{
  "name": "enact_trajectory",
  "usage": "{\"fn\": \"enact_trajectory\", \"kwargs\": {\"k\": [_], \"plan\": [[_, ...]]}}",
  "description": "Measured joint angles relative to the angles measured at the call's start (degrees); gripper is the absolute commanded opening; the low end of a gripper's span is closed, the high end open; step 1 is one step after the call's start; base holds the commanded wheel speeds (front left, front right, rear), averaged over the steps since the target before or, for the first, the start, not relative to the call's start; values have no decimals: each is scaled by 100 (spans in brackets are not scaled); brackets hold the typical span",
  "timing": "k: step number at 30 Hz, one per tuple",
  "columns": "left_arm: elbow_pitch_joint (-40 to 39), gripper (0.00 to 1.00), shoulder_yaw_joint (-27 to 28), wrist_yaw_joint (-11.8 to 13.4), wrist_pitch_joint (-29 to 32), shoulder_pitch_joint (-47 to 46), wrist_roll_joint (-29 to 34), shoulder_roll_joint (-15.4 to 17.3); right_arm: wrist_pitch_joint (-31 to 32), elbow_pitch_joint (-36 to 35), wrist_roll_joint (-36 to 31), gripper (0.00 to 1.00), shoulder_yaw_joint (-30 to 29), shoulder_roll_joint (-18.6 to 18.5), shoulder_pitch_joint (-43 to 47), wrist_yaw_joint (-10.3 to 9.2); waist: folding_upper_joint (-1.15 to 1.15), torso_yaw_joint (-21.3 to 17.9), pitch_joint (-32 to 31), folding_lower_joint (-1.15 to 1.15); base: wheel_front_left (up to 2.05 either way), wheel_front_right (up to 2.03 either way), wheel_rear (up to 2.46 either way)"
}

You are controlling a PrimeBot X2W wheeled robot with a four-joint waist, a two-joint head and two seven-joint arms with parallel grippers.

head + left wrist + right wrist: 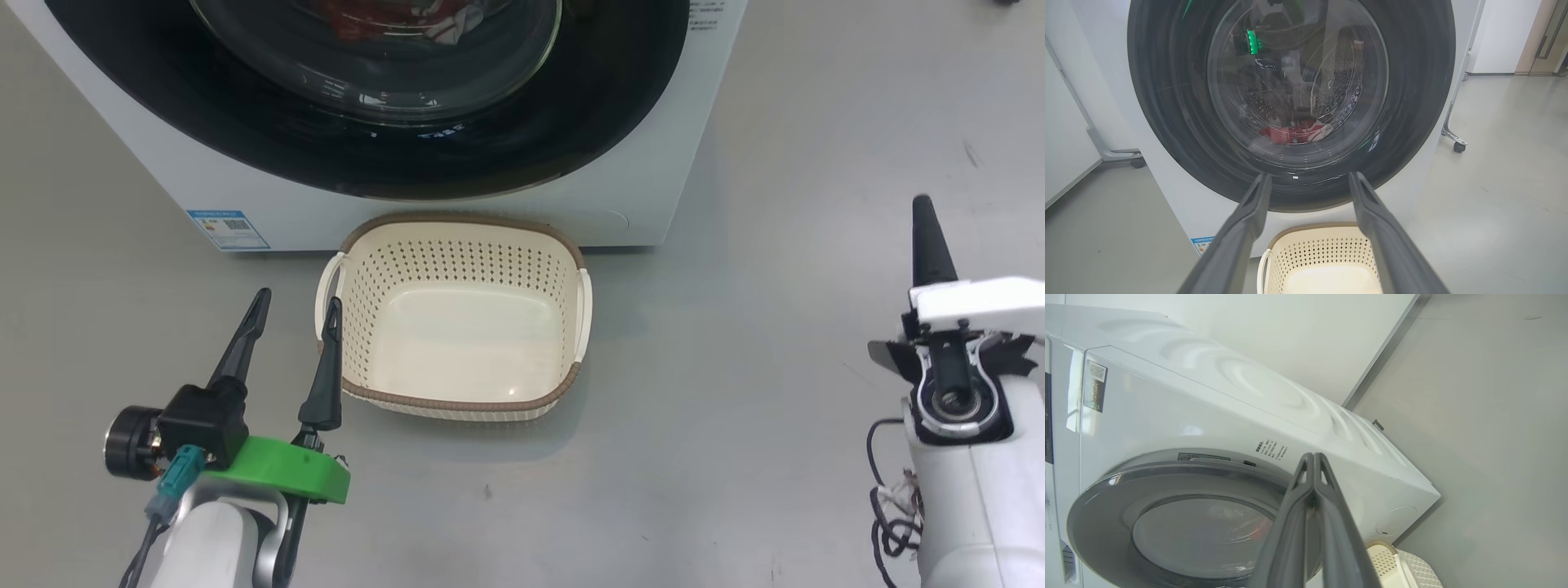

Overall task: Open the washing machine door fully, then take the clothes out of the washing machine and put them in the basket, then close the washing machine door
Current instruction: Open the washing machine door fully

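floor (735,367): grey, smooth, lightly scuffed; everything below stands on or hangs over it.

washer (188,175): white front-loader across the top of the head view; small print on its front near the upper right of the round opening.

door (269,122): round, glossy black, bulging glass window at centre; lies flat against the washer front, shut. the left wrist view faces it square on (1167,102); the right wrist view sees it from the side (1098,506).

basket (461,260): cream, perforated walls, brown rim, two side handles; on the floor just before the washer, under the door's lower edge, smooth bottom showing.

right gripper (924,212): lower right of the head view, well apart from the basket; dark fingers pressed together to one point, nothing between them, aimed toward the washer's side (1314,455).

left gripper (298,298): lower left, on a green mount; fingers spread wide, holding nothing. one finger overlaps the basket's left handle in the head view; contact cannot be told. in its wrist view it (1309,176) points at the door's lower rim.

clothes (1286,134): red with white, low in the drum behind the glass, also seen from above (359,20).

sticker (227,229): blue, low on the washer's front corner.
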Motion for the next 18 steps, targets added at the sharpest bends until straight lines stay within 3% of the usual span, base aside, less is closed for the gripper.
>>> {"fn": "enact_trajectory", "kwargs": {"k": [9,18], "plan": [[-179,100,-100,-36,0,-295,27,-22,1045,2,1485,0,-174,-33,-1144,0,0,179,504,0,0,0,0],[-322,100,-167,-43,-1,-622,29,-52,1908,-33,2000,0,-96,-113,-2413,-207,0,425,1100,0,0,0,0]]}}
